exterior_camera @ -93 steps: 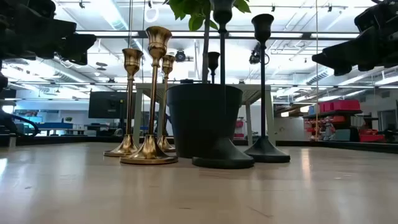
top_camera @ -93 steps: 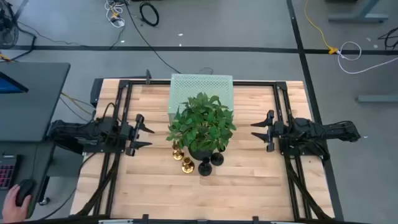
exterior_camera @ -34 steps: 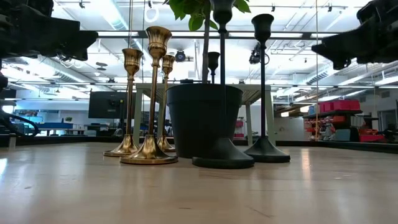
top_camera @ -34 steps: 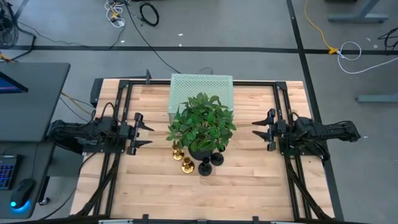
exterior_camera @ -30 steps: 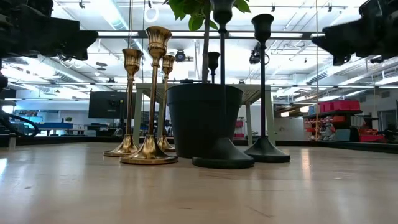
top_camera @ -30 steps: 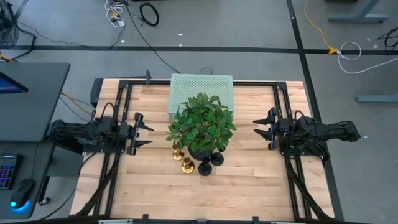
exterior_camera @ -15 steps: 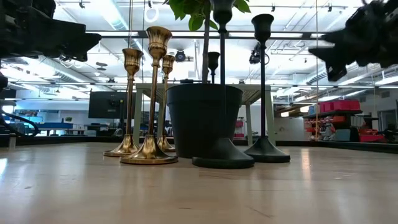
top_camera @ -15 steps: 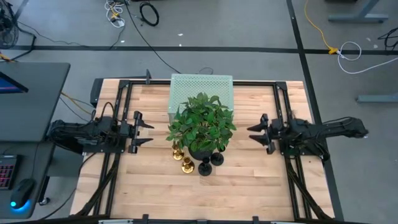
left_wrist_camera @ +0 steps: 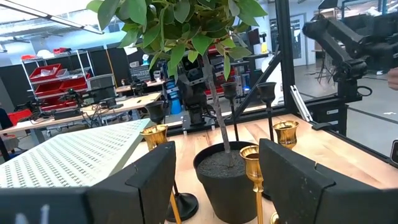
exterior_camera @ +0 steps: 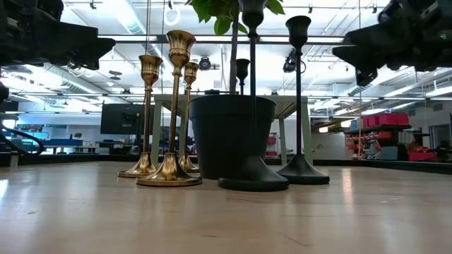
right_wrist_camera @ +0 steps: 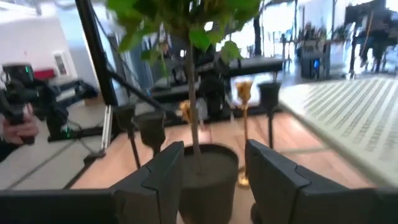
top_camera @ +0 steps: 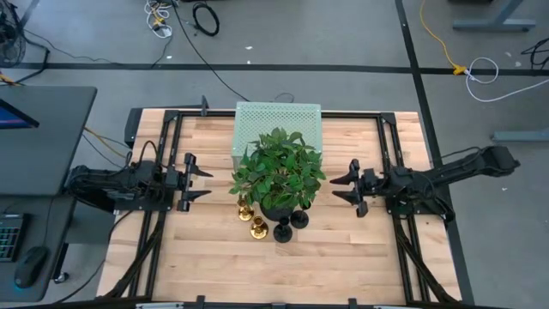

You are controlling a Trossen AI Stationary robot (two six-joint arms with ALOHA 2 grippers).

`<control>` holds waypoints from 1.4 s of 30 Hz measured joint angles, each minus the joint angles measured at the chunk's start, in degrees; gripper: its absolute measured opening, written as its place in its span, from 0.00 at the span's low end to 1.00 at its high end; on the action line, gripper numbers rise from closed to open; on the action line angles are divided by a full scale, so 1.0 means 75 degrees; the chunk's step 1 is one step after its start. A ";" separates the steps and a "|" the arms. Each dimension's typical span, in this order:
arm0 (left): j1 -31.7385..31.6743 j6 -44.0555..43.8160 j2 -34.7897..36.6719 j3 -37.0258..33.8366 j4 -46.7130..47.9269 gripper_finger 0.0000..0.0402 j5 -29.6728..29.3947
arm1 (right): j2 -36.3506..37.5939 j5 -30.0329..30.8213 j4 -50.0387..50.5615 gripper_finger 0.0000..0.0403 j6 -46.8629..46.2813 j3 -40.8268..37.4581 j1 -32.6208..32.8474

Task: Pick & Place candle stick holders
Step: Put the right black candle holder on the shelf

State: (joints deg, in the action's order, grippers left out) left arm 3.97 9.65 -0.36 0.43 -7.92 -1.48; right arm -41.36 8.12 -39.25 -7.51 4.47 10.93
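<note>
Nothing is moved yet: the candle stick holders [top_camera: 273, 223] stand clustered at the plant pot's [exterior_camera: 232, 134] six o'clock on the surface [top_camera: 343, 257]. The right gripper [top_camera: 347, 187], at three o'clock, and the left gripper [top_camera: 193, 182], at nine, both have spread, empty jaws. The low and wrist views show stems; overhead, leaves hide some.

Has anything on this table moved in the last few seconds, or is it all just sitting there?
Only the right gripper moved: its arm stretched out from the table's right side toward the leafy green plant in its black pot, jaws open, holding nothing. The left gripper, the shiny gold candle stick holders and the matte black ones stayed put.
</note>
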 joint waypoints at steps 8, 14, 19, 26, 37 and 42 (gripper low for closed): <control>0.0000 -0.0006 0.0000 0.0000 0.0006 0.58 0.0000 | -0.1833 0.0021 -0.0585 0.43 0.0157 0.0608 0.0418; 0.0000 -0.0006 0.0000 0.0000 0.0012 0.58 0.0002 | -0.3078 0.0717 -0.1294 0.43 -0.0090 0.0712 0.0809; 0.0000 -0.0006 0.0000 0.0000 0.0018 0.58 0.0003 | -0.4307 0.1035 -0.1360 0.43 -0.0264 0.1320 0.1068; 0.0000 -0.0007 0.0000 0.0000 0.0071 0.58 0.0003 | -0.5610 0.1057 -0.1648 0.43 -0.0080 0.2031 0.1176; 0.0001 -0.0009 0.0000 0.0000 0.0133 0.58 0.0003 | -0.6237 0.1059 -0.1629 0.34 -0.0070 0.2564 0.1173; 0.0000 -0.0009 0.0000 0.0000 0.0192 0.58 0.0003 | -0.6237 0.1059 -0.1598 0.17 -0.0022 0.2564 0.1160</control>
State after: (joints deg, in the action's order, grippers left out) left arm 3.97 9.58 -0.36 0.43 -6.48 -1.45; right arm -88.14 16.06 -51.23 -7.67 23.70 19.63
